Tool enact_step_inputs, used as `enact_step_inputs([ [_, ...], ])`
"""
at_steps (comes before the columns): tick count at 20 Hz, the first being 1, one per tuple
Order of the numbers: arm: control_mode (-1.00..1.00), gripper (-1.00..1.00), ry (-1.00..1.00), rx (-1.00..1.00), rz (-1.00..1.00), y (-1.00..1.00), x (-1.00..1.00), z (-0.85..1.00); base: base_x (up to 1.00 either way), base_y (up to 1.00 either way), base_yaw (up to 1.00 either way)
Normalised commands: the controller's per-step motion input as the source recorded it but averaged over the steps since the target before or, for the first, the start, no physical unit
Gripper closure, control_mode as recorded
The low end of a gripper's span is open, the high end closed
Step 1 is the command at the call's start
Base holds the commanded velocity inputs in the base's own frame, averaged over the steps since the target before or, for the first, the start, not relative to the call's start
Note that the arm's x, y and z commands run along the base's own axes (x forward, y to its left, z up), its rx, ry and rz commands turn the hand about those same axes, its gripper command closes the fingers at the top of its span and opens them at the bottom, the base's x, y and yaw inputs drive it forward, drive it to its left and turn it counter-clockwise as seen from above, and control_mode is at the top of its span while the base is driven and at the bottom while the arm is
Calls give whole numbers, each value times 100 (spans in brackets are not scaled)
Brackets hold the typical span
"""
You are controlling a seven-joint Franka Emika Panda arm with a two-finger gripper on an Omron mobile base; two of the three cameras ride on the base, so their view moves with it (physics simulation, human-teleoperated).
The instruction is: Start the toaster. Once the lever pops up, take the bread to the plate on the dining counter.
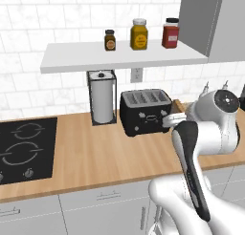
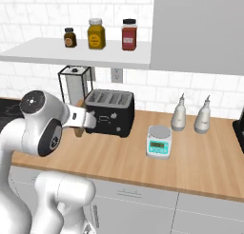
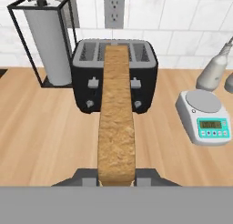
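Note:
The black four-slot toaster (image 1: 145,111) (image 2: 110,112) (image 3: 114,77) stands on the wood counter by the wall, its slots empty. My gripper (image 3: 117,176) (image 1: 168,119) (image 2: 89,120) hovers just in front of the toaster's face, shut on the bread (image 3: 116,123). The tan slice is held edge-on and reaches out toward the toaster. A tan sliver of the bread (image 1: 178,105) (image 2: 78,131) pokes out past the hand. The plate and the dining counter are out of view.
A paper-towel roll in a black wire frame (image 1: 102,99) (image 3: 48,41) stands left of the toaster. A small kitchen scale (image 2: 158,141) (image 3: 204,116) and two pale bottles (image 2: 179,114) sit to its right. A cooktop (image 1: 25,148) lies far left; a shelf with jars (image 1: 139,34) hangs above.

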Motion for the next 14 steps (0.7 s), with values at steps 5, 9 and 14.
enact_step_inputs([
  [5,-100,100,0,0,0,0,-53,12,0,0,0],
  [9,100,100,0,0,0,0,-36,12,-18,0,0],
  [14,100,100,0,0,0,0,0,0,-96,26,13],
])
